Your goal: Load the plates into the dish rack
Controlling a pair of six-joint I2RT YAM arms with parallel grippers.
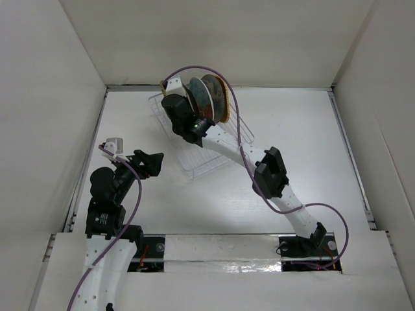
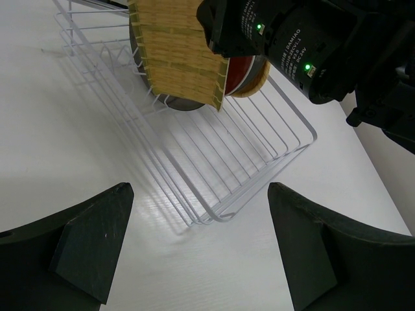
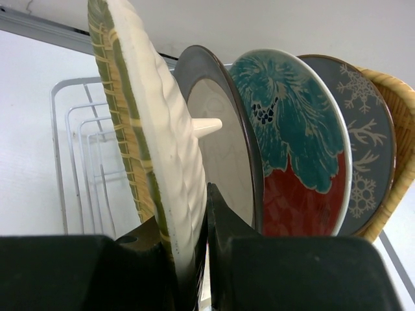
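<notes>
The dish rack [image 1: 214, 152] lies at the table's far middle, also in the left wrist view [image 2: 259, 149]. Several plates stand upright in a row in it: brown-rimmed cream [image 3: 224, 162], red and teal [image 3: 292, 142], dark grey with snowflakes [image 3: 366, 149], orange woven-backed [image 3: 401, 123]. My right gripper [image 3: 194, 259] is shut on the yellow ribbed plate [image 3: 152, 149], holding it upright at the left end of the row, beside the cream plate. Its woven back shows in the left wrist view [image 2: 178, 52]. My left gripper [image 2: 201, 246] is open and empty, just short of the rack's near corner.
The right arm [image 1: 272, 175] reaches diagonally over the rack's right side. White walls enclose the table on the left, the back and the right. A white prong [image 3: 207, 124] sticks out between the yellow and cream plates.
</notes>
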